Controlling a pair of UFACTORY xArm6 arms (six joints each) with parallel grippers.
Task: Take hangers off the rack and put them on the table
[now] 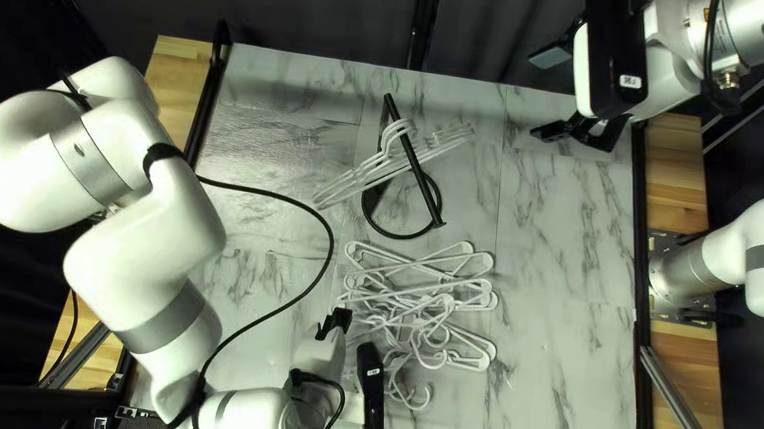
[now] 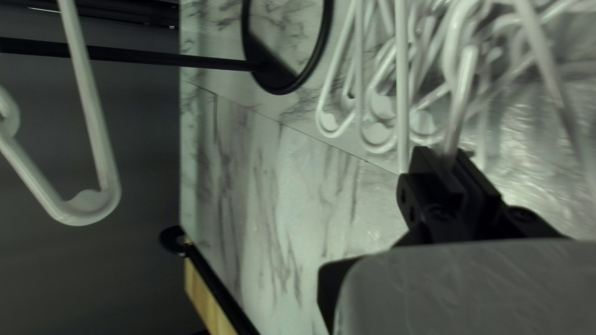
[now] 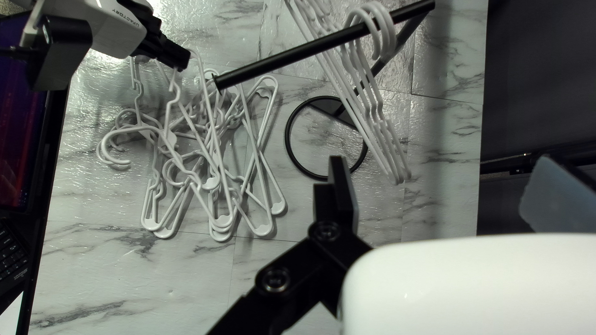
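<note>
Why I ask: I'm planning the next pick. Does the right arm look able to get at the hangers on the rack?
Probably yes: the right gripper is open beside the rack, and the left gripper is at the hanger pile. The racked hangers hang close together, though.

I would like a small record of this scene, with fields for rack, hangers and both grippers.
Rack: black, on the table
Hangers on rack: several, white
Hanger pile: white, tangled, on the table
Left gripper: shut on a hanger, at the pile
Right gripper: open, empty
Status: unfinished
</note>
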